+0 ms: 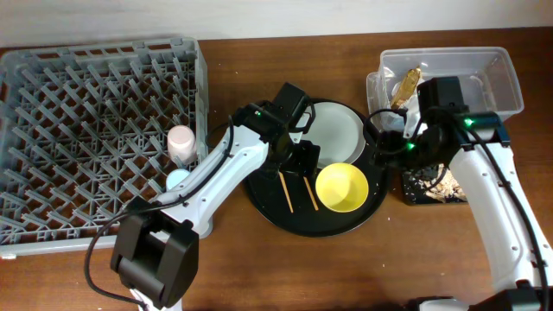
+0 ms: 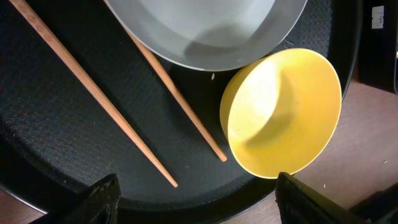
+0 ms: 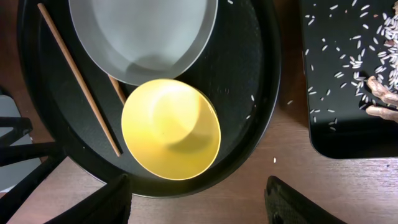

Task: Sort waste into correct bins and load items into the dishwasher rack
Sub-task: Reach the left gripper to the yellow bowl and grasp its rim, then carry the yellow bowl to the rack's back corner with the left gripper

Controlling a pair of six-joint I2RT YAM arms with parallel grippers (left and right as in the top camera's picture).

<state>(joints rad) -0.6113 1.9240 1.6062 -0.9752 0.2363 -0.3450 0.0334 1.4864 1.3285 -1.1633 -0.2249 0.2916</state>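
Spread wide at the bottom of the left wrist view, our left hand (image 2: pixel 196 199) is released, its two fingers (image 2: pixel 99 202) holding nothing. Just beyond them we see one yellow bowl (image 2: pixel 280 112), open side up and empty, its rim meeting the edge of one grey-white plate (image 2: pixel 205 31). Two wooden chopsticks (image 2: pixel 93 93) lie flat beside the bowl, roughly parallel and apart from each other, and the one closer to the bowl runs under the plate's edge. All four pieces sit on one round black tray (image 2: pixel 50 155), over which this hand hovers. Our right hand (image 3: pixel 199 199) is likewise released, its two fingers far apart and empty above the same tray's rim, with the bowl just ahead of it. To that hand's right, one shallow black tray (image 3: pixel 329 134) lies on the counter (image 3: pixel 286 168). It is strewn with many pale crumbs (image 3: pixel 348 56), and a tan clump of food leftovers (image 3: pixel 382 99) shows at the view's right edge. A few crumbs lie on the round tray and the counter. From overhead, one clear tub (image 1: pixel 497 82) stands behind the shallow tray, with one tan-brown scrap (image 1: pixel 406 85) at its left end. Far left stands one grey rack (image 1: pixel 86 130). One pink cup (image 1: pixel 181 142) and one blue cup (image 1: pixel 177 179) sit at its right side, the blue one partly hidden by our left arm. They stand inside it.
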